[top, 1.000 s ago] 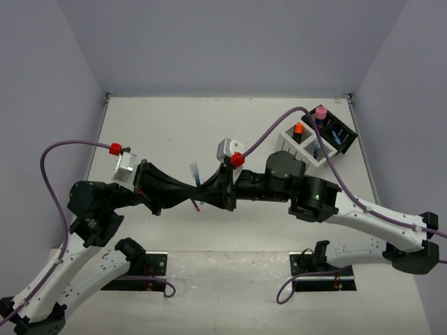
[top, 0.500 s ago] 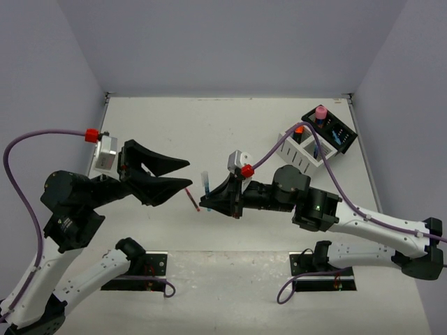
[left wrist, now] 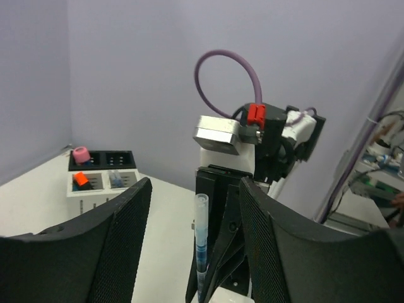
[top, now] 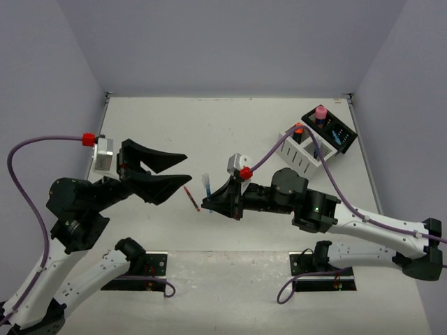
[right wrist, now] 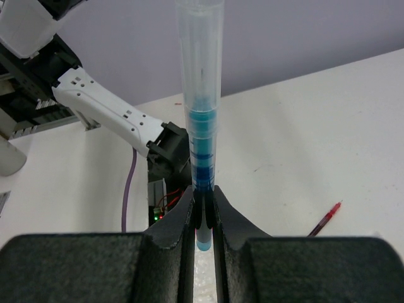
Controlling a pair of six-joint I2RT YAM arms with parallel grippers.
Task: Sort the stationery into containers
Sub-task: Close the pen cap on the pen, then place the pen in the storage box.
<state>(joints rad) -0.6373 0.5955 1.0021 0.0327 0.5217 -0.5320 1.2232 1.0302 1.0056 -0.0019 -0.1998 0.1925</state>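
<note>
A blue pen (top: 206,185) stands upright in my right gripper (top: 208,203), which is shut on its lower end above the middle of the table. The right wrist view shows the blue pen (right wrist: 201,126) pinched between the jaws of the right gripper (right wrist: 203,203). My left gripper (top: 186,167) is open and empty, a short way left of the pen. Through the open left gripper (left wrist: 194,192) I see the blue pen (left wrist: 201,240) ahead. A red pen (top: 190,199) lies on the table below them. The white container (top: 305,162) and black container (top: 342,136) stand at the far right.
A pink cylinder (top: 320,112) stands in the black container and an orange-capped highlighter (top: 298,128) in the white one. Purple cables loop over both arms. The red pen (right wrist: 325,219) lies diagonally on the table surface.
My left gripper has opened, let go of the blue pen and drawn back to the left. The right gripper keeps the pen and has shifted slightly right and nearer.
</note>
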